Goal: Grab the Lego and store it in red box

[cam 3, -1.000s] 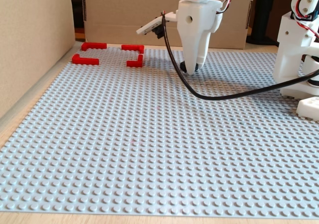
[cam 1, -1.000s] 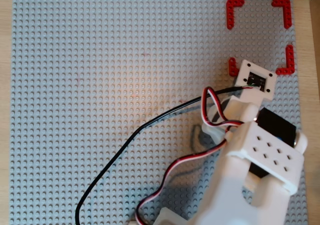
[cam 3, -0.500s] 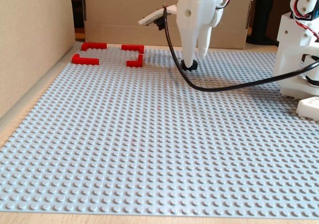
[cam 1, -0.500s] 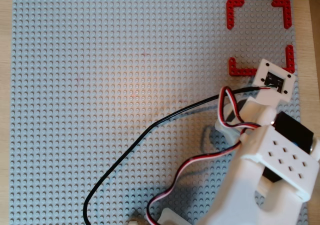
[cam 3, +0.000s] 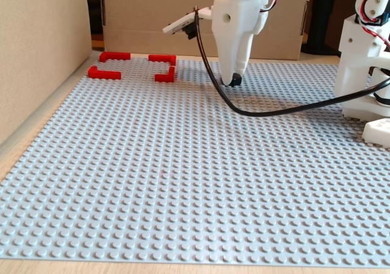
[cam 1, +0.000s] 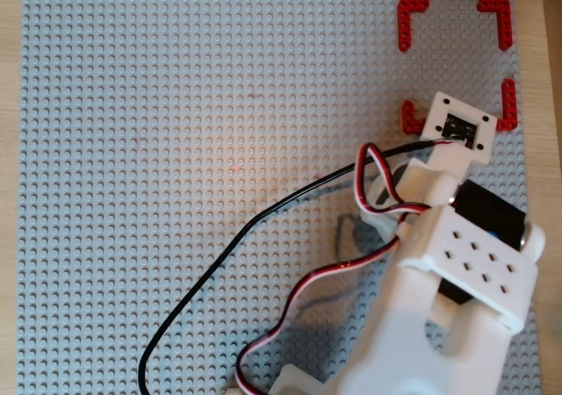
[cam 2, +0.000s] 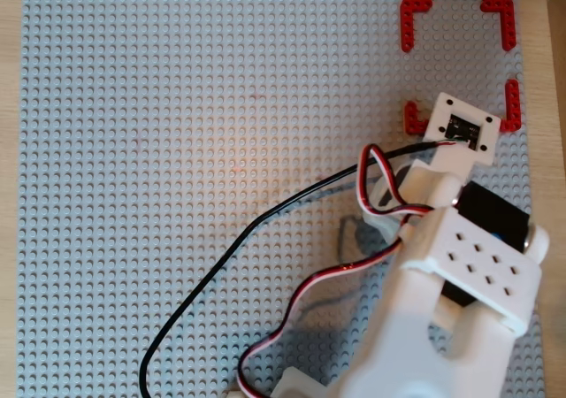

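In the fixed view my gripper (cam 3: pixel 233 78) points straight down, its white fingers (cam 3: pixel 231 49) closed together. A small black piece, the Lego (cam 3: pixel 234 80), is pinched at their tip, at or just above the grey studded baseplate (cam 3: pixel 183 176). The red box (cam 3: pixel 161 59), four red L-shaped corners, lies at the back left, a short way left of the gripper. In both overhead views the red box (cam 1: pixel 413 13) (cam 2: pixel 416 13) is at the top right. The arm's white camera mount (cam 1: pixel 457 127) overlaps its lower edge. The gripper tip and the Lego are hidden under the arm there.
A black cable (cam 3: pixel 274 109) loops over the plate from the arm, with a red-white-black wire beside it in an overhead view (cam 1: pixel 290 316). The white arm base (cam 3: pixel 365 73) stands at the right. A cardboard wall (cam 3: pixel 36 42) runs along the left edge and a cardboard box (cam 3: pixel 152 12) stands behind.
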`<state>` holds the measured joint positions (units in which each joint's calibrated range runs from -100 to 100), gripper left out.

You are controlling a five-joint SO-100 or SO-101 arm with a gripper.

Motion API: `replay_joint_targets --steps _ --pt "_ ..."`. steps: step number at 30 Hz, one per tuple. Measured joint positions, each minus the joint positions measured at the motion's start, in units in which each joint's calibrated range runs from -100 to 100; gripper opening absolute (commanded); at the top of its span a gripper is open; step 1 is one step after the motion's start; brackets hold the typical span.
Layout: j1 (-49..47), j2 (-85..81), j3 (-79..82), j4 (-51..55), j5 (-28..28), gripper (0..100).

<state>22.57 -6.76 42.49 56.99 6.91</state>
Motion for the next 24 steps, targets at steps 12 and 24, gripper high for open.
replay_joint_targets --steps 12,24 --pt "-0.6 0.4 0.0 -1.2 1.2 14" --pt "-0.6 0.5 0.0 -1.2 1.3 10"
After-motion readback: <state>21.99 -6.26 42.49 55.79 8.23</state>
